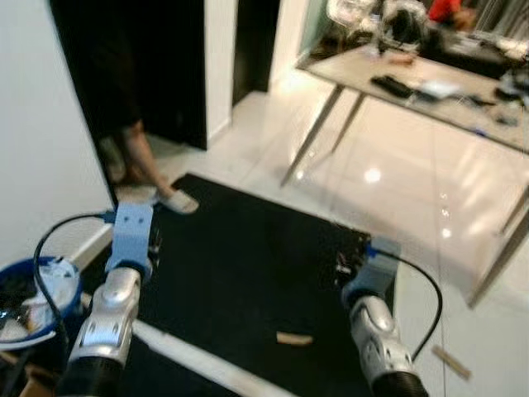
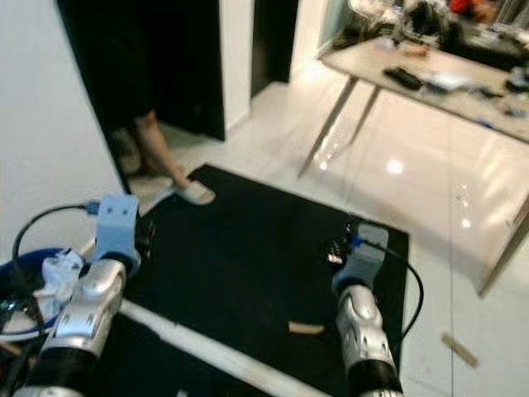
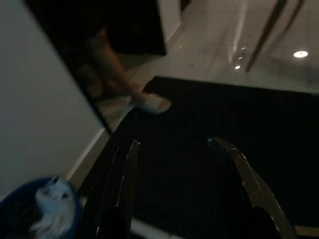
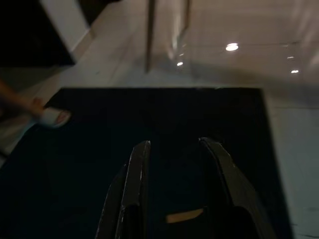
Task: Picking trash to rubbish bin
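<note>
A flat black rectangular mat (image 1: 248, 265) with a dull, matte surface lay over glossy pale floor tiles (image 1: 388, 178) that mirrored round ceiling lights. On the mat, close to its near edge, rested a small tan strip of trash (image 1: 294, 337), short and flat like a scrap of wood or card; the right wrist view showed it low between that gripper's fingers. A second tan strip (image 1: 451, 362), slimmer and angled, lay on the bare tile just beyond the mat's right edge. At the robot's left, against a smooth white wall (image 1: 41, 124), stood a round blue plastic rubbish bin (image 1: 21, 273) holding crumpled white waste. The left gripper (image 3: 177, 164) hovered above the mat with its two long black fingers spread apart and nothing between them; the right gripper (image 4: 174, 164) likewise hung over the mat, its tapered jaws parted and empty. Both silver arms carried light blue wrist mounts with looping black cables. Beyond the mat a person's bare leg in a pale slipper (image 1: 176, 201) stood at a dark doorway. A long light-topped table (image 1: 430, 103) on slanted metal legs held blurred dark objects.
</note>
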You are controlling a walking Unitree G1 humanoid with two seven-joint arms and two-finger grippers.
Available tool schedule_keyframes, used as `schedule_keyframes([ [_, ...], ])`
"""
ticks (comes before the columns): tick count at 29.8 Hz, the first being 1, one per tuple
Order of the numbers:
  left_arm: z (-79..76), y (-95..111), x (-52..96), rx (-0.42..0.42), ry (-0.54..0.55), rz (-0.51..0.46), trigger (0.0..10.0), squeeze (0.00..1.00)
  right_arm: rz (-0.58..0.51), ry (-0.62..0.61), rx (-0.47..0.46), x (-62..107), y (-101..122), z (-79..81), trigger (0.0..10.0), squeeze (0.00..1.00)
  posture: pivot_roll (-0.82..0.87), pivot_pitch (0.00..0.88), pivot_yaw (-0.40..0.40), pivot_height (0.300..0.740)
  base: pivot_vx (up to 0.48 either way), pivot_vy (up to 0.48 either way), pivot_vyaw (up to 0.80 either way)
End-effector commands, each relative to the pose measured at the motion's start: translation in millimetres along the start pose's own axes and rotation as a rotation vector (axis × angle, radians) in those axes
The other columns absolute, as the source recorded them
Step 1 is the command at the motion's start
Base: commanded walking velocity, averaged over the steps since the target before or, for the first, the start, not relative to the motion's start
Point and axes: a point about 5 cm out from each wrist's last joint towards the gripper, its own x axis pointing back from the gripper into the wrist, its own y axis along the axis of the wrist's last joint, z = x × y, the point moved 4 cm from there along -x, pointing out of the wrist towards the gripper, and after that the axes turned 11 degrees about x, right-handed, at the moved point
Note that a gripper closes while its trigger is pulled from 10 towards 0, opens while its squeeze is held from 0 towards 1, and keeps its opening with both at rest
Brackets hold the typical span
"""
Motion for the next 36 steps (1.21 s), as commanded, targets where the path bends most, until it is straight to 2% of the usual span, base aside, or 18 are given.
schedule_keyframes([
  [1,-3.6,0,1.5,-0.017,-0.015,-0.003,10.0,0.00,0.029,-0.010,-0.006,3.8,-9,-3.6,10.0,0.00,-0.01,0.026,-0.040,0.740,0.000,0.000,-0.80],
  [7,-9.4,5,2.5,-0.024,-0.041,-0.017,10.0,0.00,0.037,-0.005,-0.008,4.7,-11,-1.2,10.0,0.00,0.00,0.030,-0.043,0.740,0.000,0.000,-0.80],
  [20,-6.1,0,4.9,-0.024,-0.039,-0.002,10.0,0.00,0.036,0.011,-0.010,8.0,-15,-0.5,10.0,0.00,0.00,0.036,-0.031,0.740,0.000,0.000,-0.80],
  [23,-10.6,-5,5.3,-0.022,-0.069,0.022,10.0,0.00,0.042,0.048,0.012,6.4,-14,4.5,10.0,0.00,0.01,0.031,-0.039,0.740,0.000,0.000,-0.16],
  [26,-17.0,0,6.1,-0.009,-0.098,0.011,10.0,0.00,0.058,0.064,0.025,4.7,-16,6.2,10.0,0.00,0.02,0.031,-0.040,0.740,0.000,0.000,0.00],
  [30,-17.4,-5,5.4,-0.046,-0.116,0.035,10.0,0.00,0.097,0.091,0.036,-1.1,-18,10.7,10.0,0.00,0.00,0.047,-0.026,0.740,0.000,0.000,0.00],
  [32,-16.5,-6,3.1,-0.053,-0.106,0.037,10.0,0.00,0.067,0.144,0.050,-9.9,-2,18.4,10.0,0.00,0.00,0.038,-0.026,0.740,0.000,0.000,0.00],
  [34,-16.8,2,-0.1,-0.018,-0.105,0.016,10.0,0.00,-0.043,0.213,0.062,-16.5,27,29.1,10.0,0.00,-0.01,0.029,-0.020,0.740,0.000,0.000,0.00],
  [35,-16.8,2,-0.1,-0.018,-0.105,0.016,10.0,0.00,-0.043,0.213,0.062,-16.5,27,29.1,10.0,0.00,-0.01,0.029,-0.020,0.740,0.000,0.000,0.00],
  [36,-17.8,5,-1.1,0.000,-0.113,0.004,10.0,0.00,-0.083,0.239,0.058,-17.9,38,32.3,10.0,0.00,-0.01,0.029,-0.020,0.740,0.000,0.000,0.00],
])
